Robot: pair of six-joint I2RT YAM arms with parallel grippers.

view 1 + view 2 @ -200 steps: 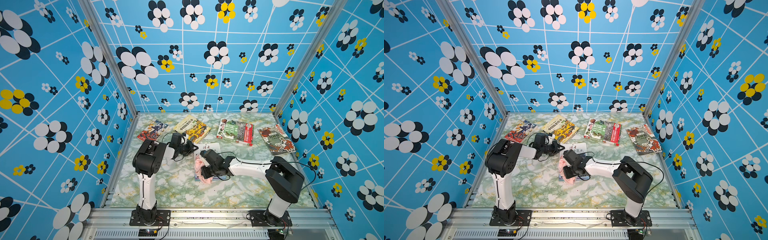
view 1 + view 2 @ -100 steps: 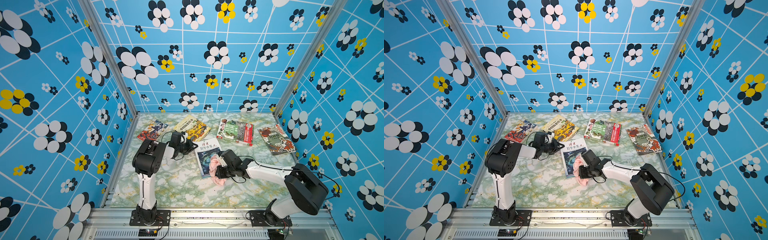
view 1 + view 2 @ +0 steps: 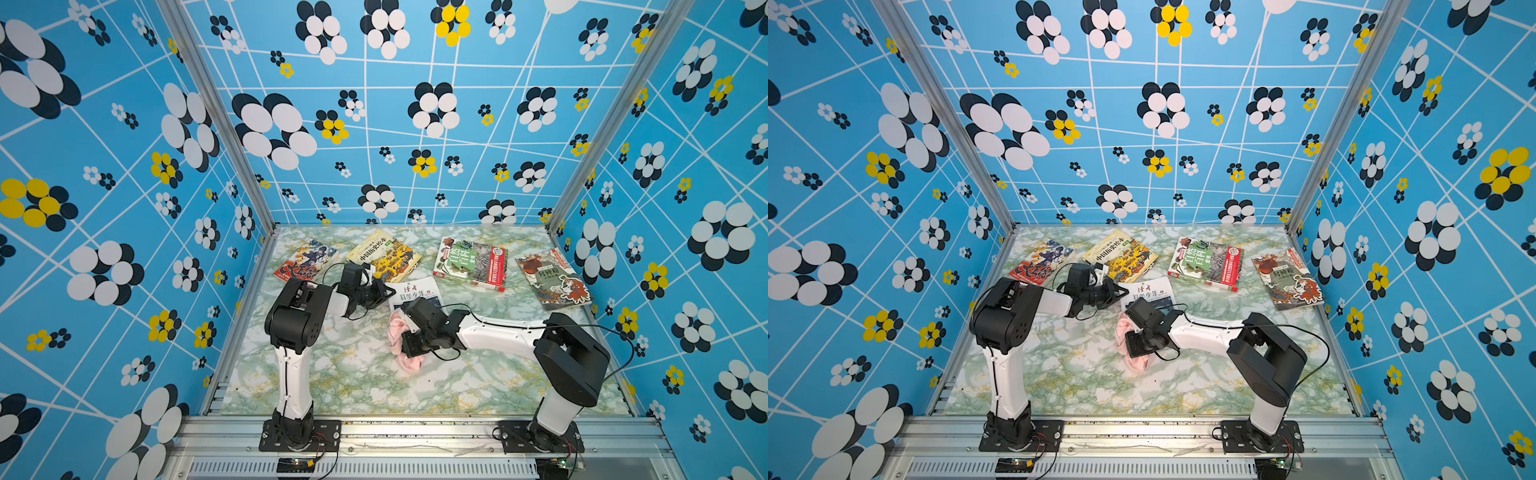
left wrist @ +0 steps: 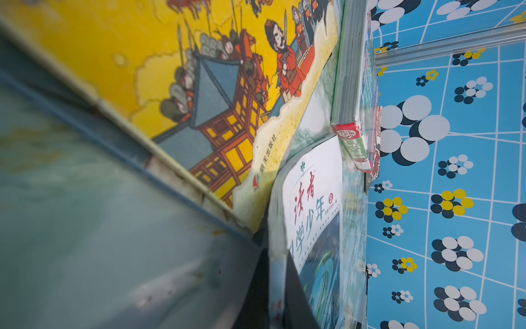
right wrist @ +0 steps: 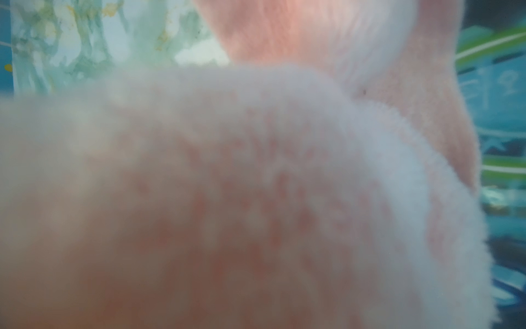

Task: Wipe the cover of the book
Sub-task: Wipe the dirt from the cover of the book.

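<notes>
The book (image 3: 417, 291) (image 3: 1150, 291) has a white and blue cover with red characters and lies flat mid-table. My left gripper (image 3: 390, 292) (image 4: 277, 302) is shut on its far-left corner; the wrist view shows the black fingers (image 4: 299, 296) pinching the page edge (image 4: 277, 228). The pink fluffy cloth (image 3: 400, 336) (image 3: 1136, 363) (image 5: 256, 185) is bunched over the book's near edge and onto the table. My right gripper (image 3: 406, 332) is shut on the cloth. Its jaws are hidden by the cloth, which fills the right wrist view beside a strip of the blue cover (image 5: 501, 114).
Other books lie along the back: a red-blue one (image 3: 305, 262), a yellow one (image 3: 386, 255) touching the held book's far corner, a thick green-red one (image 3: 471, 262) and one at far right (image 3: 552, 278). Marbled table (image 3: 332, 374); blue patterned walls enclose three sides.
The right gripper with the cloth swept right off the cover, baring it, then came back left over the book's near part. The left arm has held still on the corner.
</notes>
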